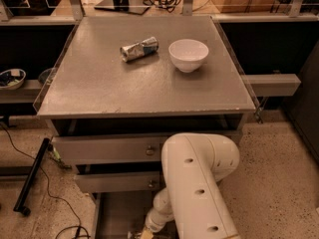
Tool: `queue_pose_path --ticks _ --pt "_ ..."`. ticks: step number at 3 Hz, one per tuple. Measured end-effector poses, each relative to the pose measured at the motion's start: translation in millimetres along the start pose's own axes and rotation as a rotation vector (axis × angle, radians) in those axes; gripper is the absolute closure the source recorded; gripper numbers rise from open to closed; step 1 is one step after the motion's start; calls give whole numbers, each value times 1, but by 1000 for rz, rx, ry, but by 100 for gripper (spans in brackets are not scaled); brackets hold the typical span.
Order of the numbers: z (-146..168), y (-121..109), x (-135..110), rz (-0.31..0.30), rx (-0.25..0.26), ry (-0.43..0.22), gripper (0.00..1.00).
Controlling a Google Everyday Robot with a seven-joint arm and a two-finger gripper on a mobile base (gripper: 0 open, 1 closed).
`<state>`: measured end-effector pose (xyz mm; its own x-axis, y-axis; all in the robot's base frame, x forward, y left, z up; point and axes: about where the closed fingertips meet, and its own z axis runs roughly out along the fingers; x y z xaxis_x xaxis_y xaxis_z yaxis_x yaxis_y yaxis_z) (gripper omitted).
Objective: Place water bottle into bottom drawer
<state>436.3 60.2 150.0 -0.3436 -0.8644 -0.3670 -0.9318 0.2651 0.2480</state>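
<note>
The bottom drawer is pulled out below the two knobbed drawers, and part of its flat grey floor and left rail shows. My white arm reaches down over it. My gripper is at the frame's bottom edge, low over the drawer floor and mostly cut off. The water bottle is mostly out of view.
A crushed silver-blue can and a white bowl sit on the grey cabinet top. The two upper drawers stand slightly open. Cables and a black bar lie on the floor at left. A shelf sticks out at right.
</note>
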Motion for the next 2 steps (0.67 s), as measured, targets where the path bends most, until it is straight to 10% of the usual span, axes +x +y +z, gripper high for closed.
queue_pose_path --ticks 2 --pt "0 0 0 0 0 0 0"
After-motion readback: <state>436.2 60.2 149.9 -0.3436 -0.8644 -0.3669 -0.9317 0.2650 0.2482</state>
